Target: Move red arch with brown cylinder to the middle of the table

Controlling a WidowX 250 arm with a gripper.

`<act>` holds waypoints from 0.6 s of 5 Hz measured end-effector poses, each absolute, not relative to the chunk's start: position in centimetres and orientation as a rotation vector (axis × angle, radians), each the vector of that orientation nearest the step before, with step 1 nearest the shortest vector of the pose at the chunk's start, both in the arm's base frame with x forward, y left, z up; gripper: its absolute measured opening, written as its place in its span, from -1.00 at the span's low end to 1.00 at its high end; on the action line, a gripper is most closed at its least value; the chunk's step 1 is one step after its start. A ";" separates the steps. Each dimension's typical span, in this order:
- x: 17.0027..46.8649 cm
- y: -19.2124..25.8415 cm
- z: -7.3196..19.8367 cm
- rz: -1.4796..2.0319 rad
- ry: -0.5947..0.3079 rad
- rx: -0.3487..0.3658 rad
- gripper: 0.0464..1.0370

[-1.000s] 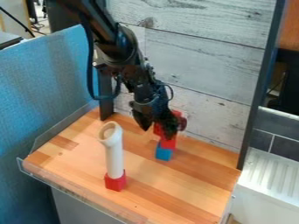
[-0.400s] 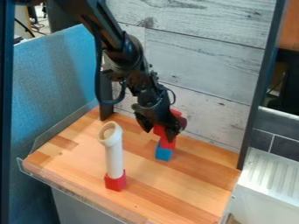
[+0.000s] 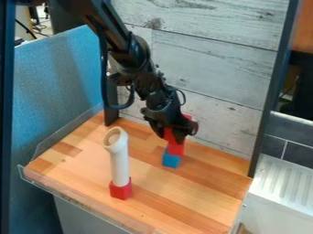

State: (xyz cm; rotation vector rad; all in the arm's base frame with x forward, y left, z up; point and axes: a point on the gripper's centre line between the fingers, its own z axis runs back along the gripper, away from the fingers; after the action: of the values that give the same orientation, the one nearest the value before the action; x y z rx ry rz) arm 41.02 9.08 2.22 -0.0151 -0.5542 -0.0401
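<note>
Pale wooden boards back the wood-grain worktop I'm looking down on. Just right of centre in the frame, near those boards, I have the red pieces stacked on a blue block; the arch shape and brown cylinder are too hidden for me to make out. My end effector hangs at their upper part, partly covering them, but I can't tell whether it grips them. The black arm slants in from the upper left. Lower left of centre, a whitish tube stands upright on a red block, apart from the stack.
</note>
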 end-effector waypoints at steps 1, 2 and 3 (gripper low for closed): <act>41.0 8.8 2.3 -0.033 -0.553 -0.034 0.13; 40.8 8.4 4.5 -0.038 -0.606 -0.041 0.13; 39.8 7.0 5.0 -0.074 -0.617 -0.054 0.13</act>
State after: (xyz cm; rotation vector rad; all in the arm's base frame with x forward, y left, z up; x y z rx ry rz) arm 39.78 6.97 4.97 -0.0540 -0.6175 -0.0741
